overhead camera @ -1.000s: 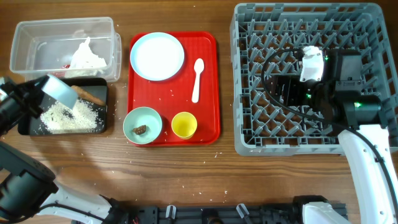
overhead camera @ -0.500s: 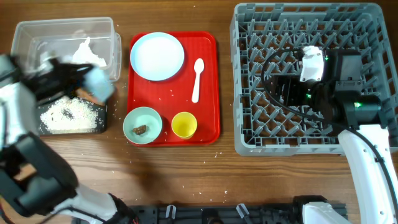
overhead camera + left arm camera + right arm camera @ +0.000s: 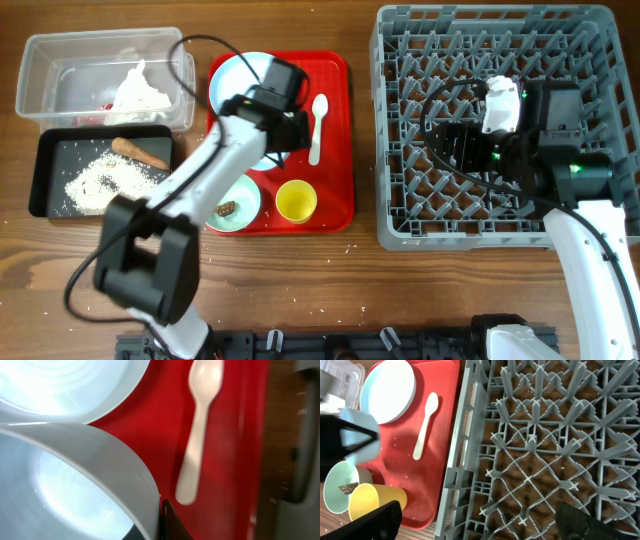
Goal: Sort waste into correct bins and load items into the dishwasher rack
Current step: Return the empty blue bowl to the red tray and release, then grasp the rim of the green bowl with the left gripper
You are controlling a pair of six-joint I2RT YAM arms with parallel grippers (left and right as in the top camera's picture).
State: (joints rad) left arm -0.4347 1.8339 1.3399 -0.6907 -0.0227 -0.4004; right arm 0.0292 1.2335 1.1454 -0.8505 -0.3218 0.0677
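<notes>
My left gripper (image 3: 283, 135) hangs over the red tray, shut on the rim of the small pale blue-white bowl (image 3: 75, 485), next to the white spoon (image 3: 199, 435) and the pale blue plate (image 3: 65, 385). The bowl also shows in the right wrist view (image 3: 359, 424). My right gripper (image 3: 457, 145) is open and empty above the grey dishwasher rack (image 3: 400, 232). The black tray (image 3: 45, 185) holds rice grains (image 3: 105, 183) and the carrot-like stick (image 3: 140, 153). The clear tub (image 3: 40, 60) holds crumpled paper (image 3: 138, 88). The mint-green bowl (image 3: 212, 190) holds the brown chunk (image 3: 228, 208). The yellow cup (image 3: 296, 200) stands beside it.
The flat red serving tray (image 3: 335, 170) lies between the bins and the rack. My left arm stretches across the tray's left half and hides part of the plate. Stray rice grains lie on the wooden table near the tray's front edge.
My left arm has swung right from over the black tray to over the red tray, carrying the small bowl. The right arm has not moved.
</notes>
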